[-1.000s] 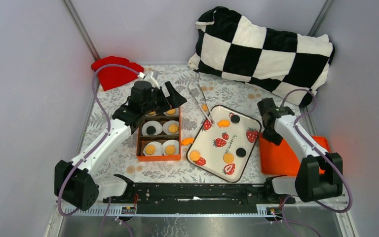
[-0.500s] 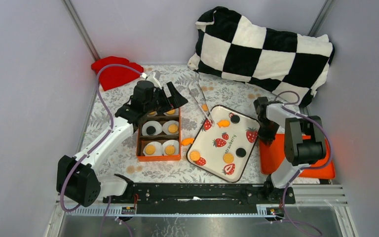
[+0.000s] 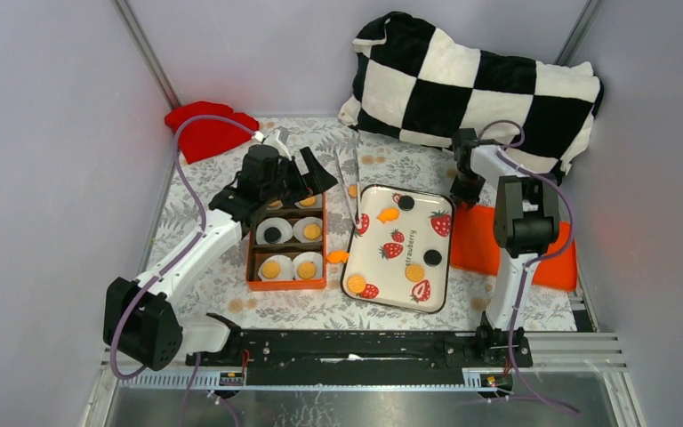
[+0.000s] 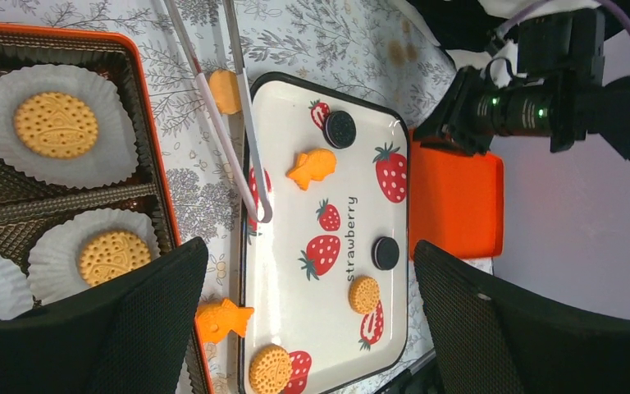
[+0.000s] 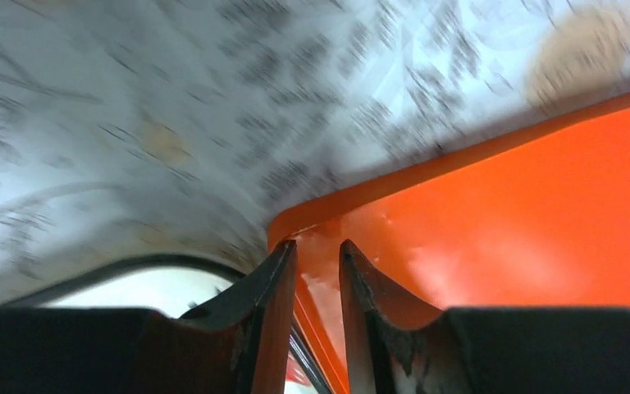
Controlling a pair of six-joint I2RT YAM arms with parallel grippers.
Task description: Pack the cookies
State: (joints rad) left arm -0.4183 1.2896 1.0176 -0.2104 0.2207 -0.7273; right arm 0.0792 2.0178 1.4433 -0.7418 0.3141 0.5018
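Observation:
Golden cookies (image 3: pixel 353 283) (image 3: pixel 414 273) and black cookies (image 3: pixel 406 202) (image 3: pixel 433 257) lie on the strawberry tray (image 3: pixel 375 233). More cookies sit in white paper cups in the orange box (image 3: pixel 286 285). My left gripper (image 3: pixel 307 178) is open and empty above the box's far end. Its wrist view looks down on the tray (image 4: pixel 295 107), a golden cookie (image 4: pixel 271 369) and a black one (image 4: pixel 385 253). My right gripper (image 3: pixel 464 189) is at the far-left corner of the orange lid (image 3: pixel 511 249). In the right wrist view its fingers (image 5: pixel 279 271) are part open at the lid's rim (image 5: pixel 500 213).
Metal tongs (image 3: pixel 349 187) lie left of the tray's far end with a golden cookie (image 3: pixel 352 190) between them. An orange fish biscuit (image 3: pixel 337 257) lies between box and tray, another on the tray (image 3: pixel 388 214). A checkered pillow (image 3: pixel 476 84) and a red cloth (image 3: pixel 204 129) lie at the back.
My right arm swung towards the back, dragging the orange lid back and left. The strawberry tray slid left and turned. My left gripper barely moved.

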